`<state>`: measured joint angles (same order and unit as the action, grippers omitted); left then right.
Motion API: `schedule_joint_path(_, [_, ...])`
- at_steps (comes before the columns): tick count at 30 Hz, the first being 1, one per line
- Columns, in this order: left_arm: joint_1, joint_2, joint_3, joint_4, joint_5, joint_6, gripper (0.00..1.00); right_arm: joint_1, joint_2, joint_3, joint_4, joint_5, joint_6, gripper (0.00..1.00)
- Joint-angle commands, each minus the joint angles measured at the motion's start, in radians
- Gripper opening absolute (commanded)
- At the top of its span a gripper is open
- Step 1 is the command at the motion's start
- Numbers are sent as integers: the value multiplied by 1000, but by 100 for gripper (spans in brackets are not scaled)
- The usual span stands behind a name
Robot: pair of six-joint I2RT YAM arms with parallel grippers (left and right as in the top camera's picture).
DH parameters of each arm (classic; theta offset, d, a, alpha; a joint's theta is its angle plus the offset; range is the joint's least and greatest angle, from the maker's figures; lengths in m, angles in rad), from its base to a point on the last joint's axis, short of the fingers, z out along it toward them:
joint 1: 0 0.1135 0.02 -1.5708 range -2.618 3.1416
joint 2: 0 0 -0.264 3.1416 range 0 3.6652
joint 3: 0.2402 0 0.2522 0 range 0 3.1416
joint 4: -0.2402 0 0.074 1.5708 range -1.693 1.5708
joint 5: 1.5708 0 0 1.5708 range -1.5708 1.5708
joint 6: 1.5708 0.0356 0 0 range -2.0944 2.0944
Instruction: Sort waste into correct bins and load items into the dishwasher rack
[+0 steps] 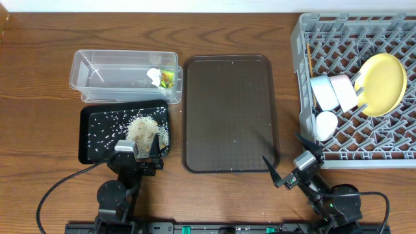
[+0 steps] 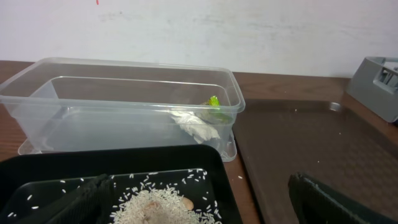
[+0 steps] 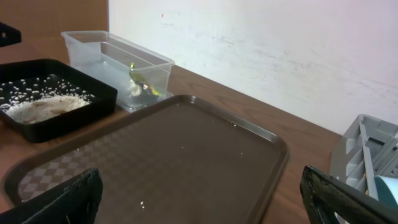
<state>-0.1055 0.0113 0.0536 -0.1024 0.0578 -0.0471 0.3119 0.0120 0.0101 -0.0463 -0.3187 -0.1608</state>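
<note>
The clear tub (image 1: 123,75) holds the crumpled white scrap (image 1: 154,77) and the green-and-orange wrapper (image 1: 168,78); both also show in the left wrist view, scrap (image 2: 196,124) and wrapper (image 2: 214,102). The black tray (image 1: 91,133) holds the rice clump (image 1: 144,130) and scattered grains. The grey rack (image 1: 305,71) holds the yellow plate (image 1: 382,84) on edge, the white bowl (image 1: 335,92), the pale blue bowl (image 1: 326,123) and the chopsticks (image 1: 309,57). My left gripper (image 1: 138,155) is open and empty over the black tray's near edge (image 2: 199,211). My right gripper (image 1: 286,166) is open and empty at the brown tray's near right corner (image 3: 199,208).
The dark brown serving tray (image 1: 227,114) lies between the bins and the rack, with a few stray rice grains on it. The rack's corner (image 3: 367,149) stands just right of my right gripper. A white wall runs behind the table.
</note>
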Motion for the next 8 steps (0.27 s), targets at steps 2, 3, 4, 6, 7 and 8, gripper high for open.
schedule_joint_path(2, [6,-7,-28,-7,10,13,92,-11,-6,-5,2,-7,18,99])
schedule_joint_path(3, [6,-7,-28,-7,10,13,92,-11,-6,-5,2,-7,18,99])
schedule_joint_path(4, [6,-7,-28,-7,10,13,91,-11,-6,-5,2,-7,18,99])
schedule_joint_path(6, [6,-7,-28,-7,10,13,92,-11,-6,-5,2,-7,18,99])
schedule_joint_path(7, [6,-7,-28,-7,10,13,91,-11,-6,-5,2,-7,18,99])
schedule_joint_path(8, [6,-7,-28,-7,10,13,91,-11,-6,-5,2,-7,18,99])
